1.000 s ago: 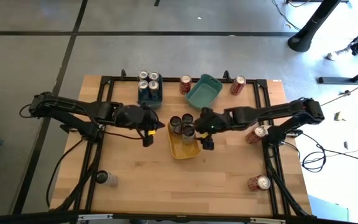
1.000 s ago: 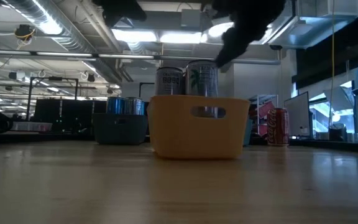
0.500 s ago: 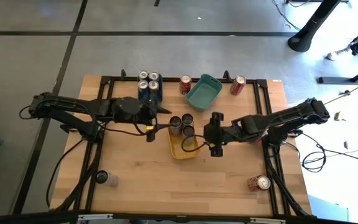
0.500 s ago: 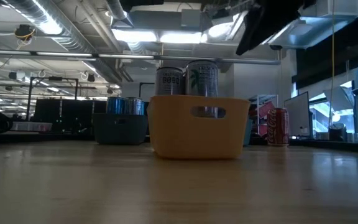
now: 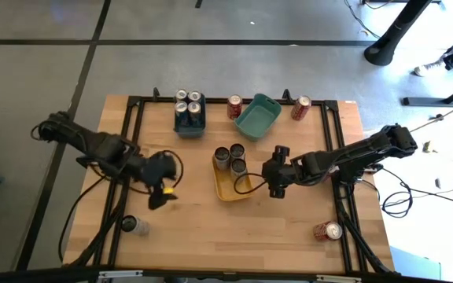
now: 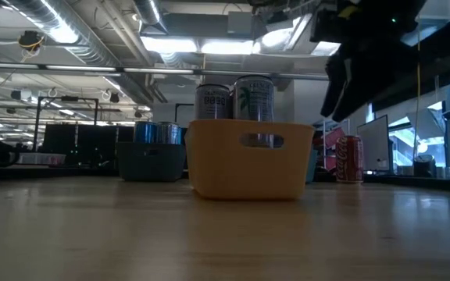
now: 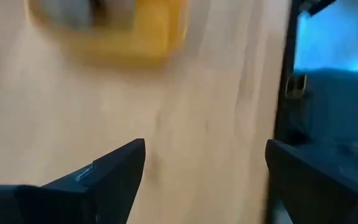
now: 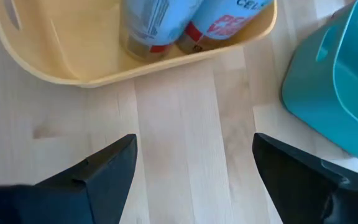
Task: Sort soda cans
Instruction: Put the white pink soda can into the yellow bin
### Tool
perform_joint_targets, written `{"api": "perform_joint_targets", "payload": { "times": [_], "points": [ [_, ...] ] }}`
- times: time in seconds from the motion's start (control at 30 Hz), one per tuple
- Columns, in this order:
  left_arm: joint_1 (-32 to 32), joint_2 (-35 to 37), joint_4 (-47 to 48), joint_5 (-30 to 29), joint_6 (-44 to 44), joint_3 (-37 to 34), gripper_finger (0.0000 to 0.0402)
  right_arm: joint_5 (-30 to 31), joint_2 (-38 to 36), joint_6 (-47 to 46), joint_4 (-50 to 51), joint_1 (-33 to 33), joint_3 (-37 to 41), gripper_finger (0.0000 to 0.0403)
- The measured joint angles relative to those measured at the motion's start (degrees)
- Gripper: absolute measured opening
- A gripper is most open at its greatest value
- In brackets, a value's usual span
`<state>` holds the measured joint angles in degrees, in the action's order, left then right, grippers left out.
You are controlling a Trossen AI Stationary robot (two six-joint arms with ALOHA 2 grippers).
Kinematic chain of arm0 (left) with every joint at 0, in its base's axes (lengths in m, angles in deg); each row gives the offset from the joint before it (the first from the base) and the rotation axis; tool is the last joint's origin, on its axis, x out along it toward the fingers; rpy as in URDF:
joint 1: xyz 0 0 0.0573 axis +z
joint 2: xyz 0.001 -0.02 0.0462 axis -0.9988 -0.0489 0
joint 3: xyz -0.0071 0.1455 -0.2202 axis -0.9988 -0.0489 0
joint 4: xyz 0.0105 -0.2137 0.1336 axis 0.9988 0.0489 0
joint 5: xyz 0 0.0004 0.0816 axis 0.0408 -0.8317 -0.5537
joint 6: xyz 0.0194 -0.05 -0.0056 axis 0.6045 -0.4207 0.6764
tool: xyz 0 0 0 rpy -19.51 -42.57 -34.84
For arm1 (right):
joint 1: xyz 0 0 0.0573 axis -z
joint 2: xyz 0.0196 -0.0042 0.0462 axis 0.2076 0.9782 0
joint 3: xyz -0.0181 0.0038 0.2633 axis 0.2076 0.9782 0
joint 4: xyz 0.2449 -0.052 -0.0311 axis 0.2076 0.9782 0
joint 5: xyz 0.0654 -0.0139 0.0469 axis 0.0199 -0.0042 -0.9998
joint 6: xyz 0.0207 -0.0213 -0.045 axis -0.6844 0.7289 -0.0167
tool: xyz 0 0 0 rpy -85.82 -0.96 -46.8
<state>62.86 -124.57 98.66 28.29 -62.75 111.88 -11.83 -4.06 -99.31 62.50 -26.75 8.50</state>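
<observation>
The yellow bin (image 5: 231,182) at table centre holds three soda cans (image 5: 229,158). The right gripper (image 5: 274,185) hovers just beside it, fingers spread, empty. The left gripper (image 5: 157,196), likewise spread and empty, hovers toward the left edge.

An industrial lab or open workshop floor is indicated. In the low view, exposed silver ducting (image 6: 61,27), strip lights (image 6: 209,44) and bare ceiling beams are seen above rows of dark monitors (image 6: 73,140) on benches. From above, a wooden table (image 5: 187,228) fitted with a black metal frame (image 5: 136,110) is seen standing on a grey concrete floor (image 5: 38,71) marked with dark lines, with loose cables (image 5: 395,200) and the base of a stand (image 5: 392,47) lying beside it.
</observation>
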Motion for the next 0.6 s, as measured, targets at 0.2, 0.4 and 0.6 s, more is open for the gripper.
{"api": "perform_joint_targets", "payload": {
  "times": [0.2,0.4,0.6],
  "points": [
    [-8.8,-0.5,6.5,2.6,-24.4,-0.1,0.0319,0.0,0.0,0.4,-1.3,0.2,0.1,0.0319],
    [-17.9,-1.1,8.6,4.8,-47.4,-0.1,0.0319,-1.0,0.0,1.1,-3.1,0.2,0.1,0.0319],
    [-25.7,-3.9,13.9,5.0,-62.3,-0.1,0.0319,-3.1,0.0,1.2,-3.1,0.2,0.1,0.0319]
  ]
}}
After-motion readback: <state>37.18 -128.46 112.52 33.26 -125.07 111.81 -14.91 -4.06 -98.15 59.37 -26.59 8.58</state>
